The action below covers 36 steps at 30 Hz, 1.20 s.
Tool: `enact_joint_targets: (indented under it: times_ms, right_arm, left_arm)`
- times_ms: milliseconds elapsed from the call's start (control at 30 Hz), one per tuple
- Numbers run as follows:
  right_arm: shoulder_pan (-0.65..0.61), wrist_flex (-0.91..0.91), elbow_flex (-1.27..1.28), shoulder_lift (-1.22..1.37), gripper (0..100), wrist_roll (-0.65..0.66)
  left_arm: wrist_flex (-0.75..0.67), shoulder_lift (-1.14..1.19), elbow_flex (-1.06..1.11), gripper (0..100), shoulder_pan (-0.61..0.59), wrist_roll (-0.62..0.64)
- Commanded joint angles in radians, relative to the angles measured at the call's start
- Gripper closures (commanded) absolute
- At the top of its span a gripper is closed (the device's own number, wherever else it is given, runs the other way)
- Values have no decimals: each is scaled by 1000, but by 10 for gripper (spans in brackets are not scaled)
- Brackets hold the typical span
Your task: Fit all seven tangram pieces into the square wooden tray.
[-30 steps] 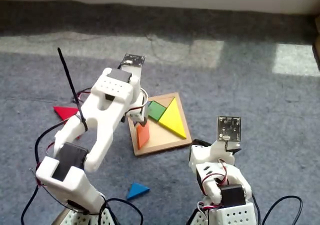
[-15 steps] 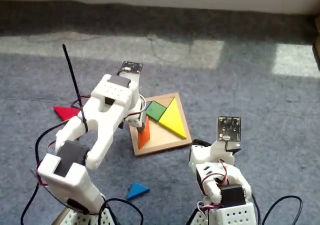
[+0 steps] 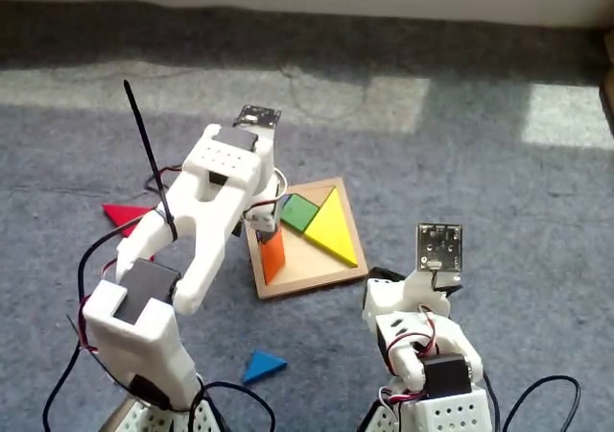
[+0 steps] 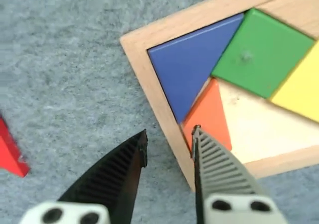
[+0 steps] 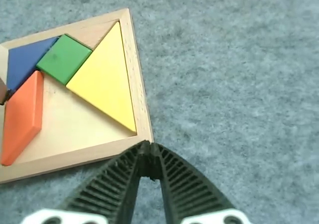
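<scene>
Tray (image 4: 150, 79) edge is straddled by the left hand (image 4: 169, 133), spread apart.

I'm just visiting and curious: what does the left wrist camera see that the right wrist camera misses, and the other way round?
Left wrist camera: a red piece lying on the carpet, and the left pincer, open, straddling the rim of the tray. Right wrist camera: the right pincer, shut, just off a corner of the tray, and the yellow triangle seen whole. Both: the tray holding a blue triangle, a green square, an orange piece and the yellow triangle.
</scene>
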Motion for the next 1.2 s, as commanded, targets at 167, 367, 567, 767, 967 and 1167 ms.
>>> enact_joint_targets:
  times_ms: [167, 367, 567, 767, 967, 1167]
  right_arm:
    - [13, -1, 140, -12, 993, 11]
    - [13, -1, 140, -12, 993, 11]
    - [13, -1, 140, -12, 993, 11]
    - [13, -1, 140, -12, 993, 11]
    - [13, -2, 140, -12, 993, 11]
    - [13, -2, 140, -12, 993, 11]
  left_arm:
    - [2, 5, -81, 808, 101, -5]
    - [-61, 35, -18, 790, 13, -12]
    - [-52, 50, -19, 790, -90, -14]
    - [18, 45, -53, 790, -88, -15]
    - [121, -38, -113, 844, -94, -32]
    - [121, -328, 5, 829, -147, -86]
